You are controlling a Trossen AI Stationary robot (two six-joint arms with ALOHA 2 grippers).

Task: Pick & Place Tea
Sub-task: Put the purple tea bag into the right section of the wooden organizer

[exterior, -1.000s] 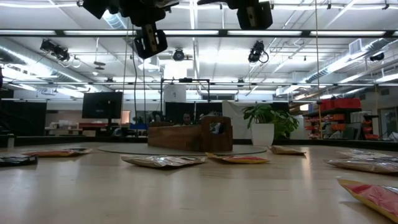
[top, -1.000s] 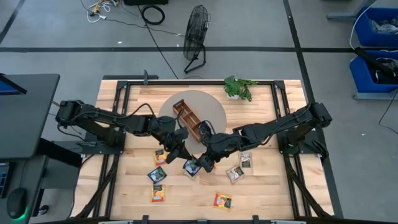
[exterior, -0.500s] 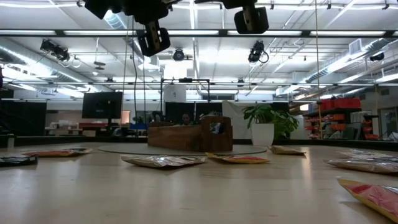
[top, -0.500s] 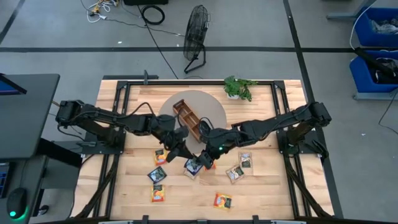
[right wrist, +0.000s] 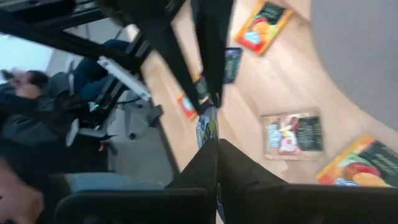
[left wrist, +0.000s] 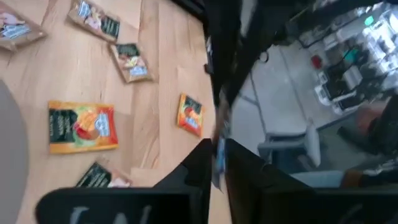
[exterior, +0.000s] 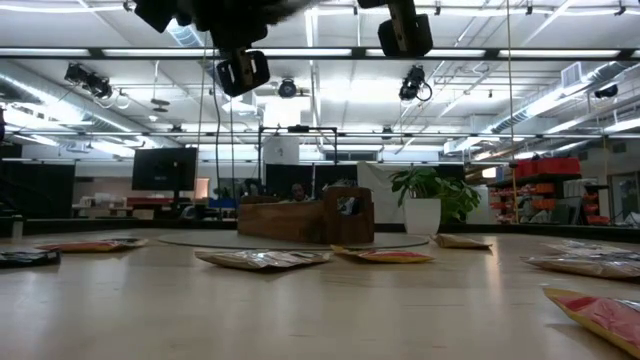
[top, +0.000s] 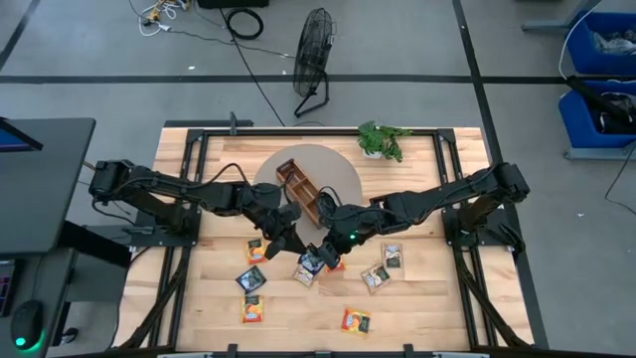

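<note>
Above the table's middle, both grippers meet over one blue tea sachet: right gripper clenched on its edge, left gripper barely parted beside it. Several other sachets lie loose; the wooden tray awaits most of them, I judge.

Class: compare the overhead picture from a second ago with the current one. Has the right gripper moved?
No. In the high view the right gripper has stayed in place, and the floor fan stays fixed.
</note>
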